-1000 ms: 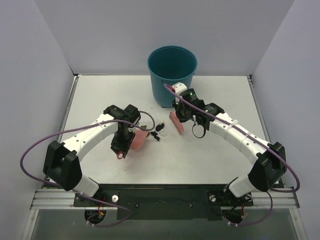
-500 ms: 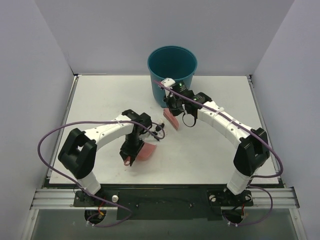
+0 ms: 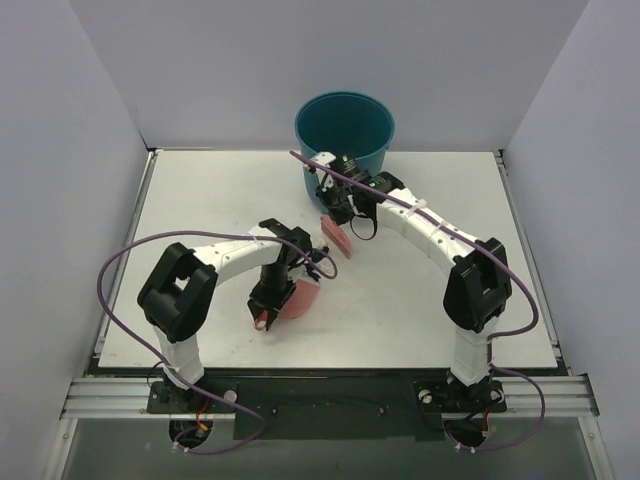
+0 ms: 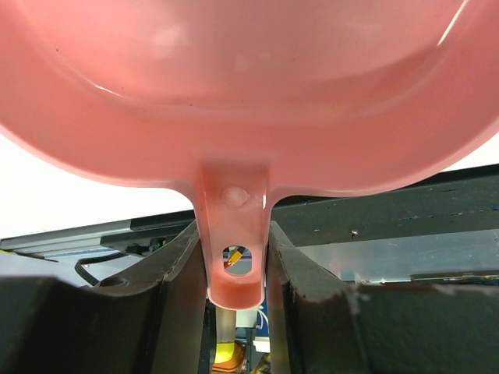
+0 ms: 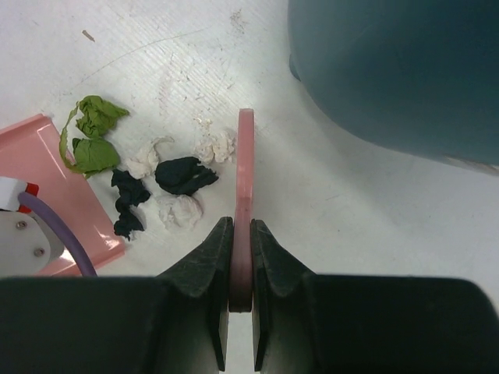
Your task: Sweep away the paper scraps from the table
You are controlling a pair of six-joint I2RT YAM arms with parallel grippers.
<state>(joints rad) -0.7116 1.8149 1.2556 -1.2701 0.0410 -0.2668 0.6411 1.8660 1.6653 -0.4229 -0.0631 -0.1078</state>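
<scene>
The paper scraps (image 5: 160, 183) are green, black and white bits in a loose cluster on the white table (image 3: 430, 300); from above the scraps (image 3: 318, 262) lie between the two tools. My left gripper (image 4: 232, 273) is shut on the handle of the pink dustpan (image 4: 249, 93). The dustpan (image 3: 299, 298) rests just near-left of the scraps, and one green bit lies on the dustpan's edge (image 5: 35, 175). My right gripper (image 5: 242, 234) is shut on the flat pink brush (image 5: 245, 167), which stands just right of the scraps. From above, the brush (image 3: 337, 238) hangs below the right gripper (image 3: 344, 216).
A teal bucket (image 3: 345, 135) stands at the table's far edge, right behind the right gripper, and fills the upper right of the right wrist view as the bucket wall (image 5: 398, 70). Grey walls close in the table on three sides.
The left arm swung the dustpan nearer and to the right, beside the scraps. The right gripper carried the brush left and slightly farther, closer to the bucket.
</scene>
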